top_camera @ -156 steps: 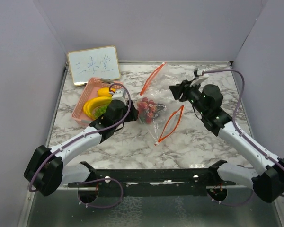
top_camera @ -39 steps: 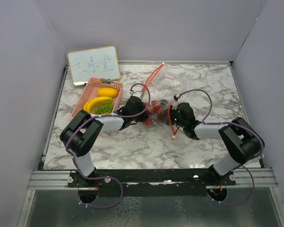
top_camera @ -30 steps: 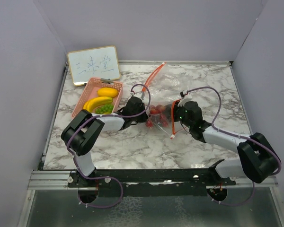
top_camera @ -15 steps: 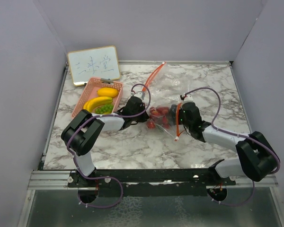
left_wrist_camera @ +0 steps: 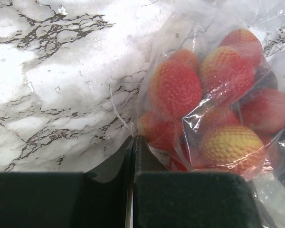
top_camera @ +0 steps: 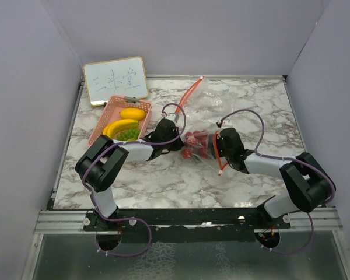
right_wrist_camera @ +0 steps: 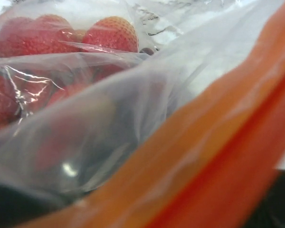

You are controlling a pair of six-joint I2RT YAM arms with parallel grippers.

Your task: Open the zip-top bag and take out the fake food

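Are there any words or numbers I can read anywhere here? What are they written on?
whiteboard: a few handwritten blue characters, too small and faint to read for sure.
zip-top bag: no print that can be seen.
pink basket: no label that can be seen.

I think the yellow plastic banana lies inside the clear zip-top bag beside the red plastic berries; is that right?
No: the top external view shows the yellow plastic banana lying in the pink plastic basket, not inside the clear zip-top bag, which holds the red plastic berries.
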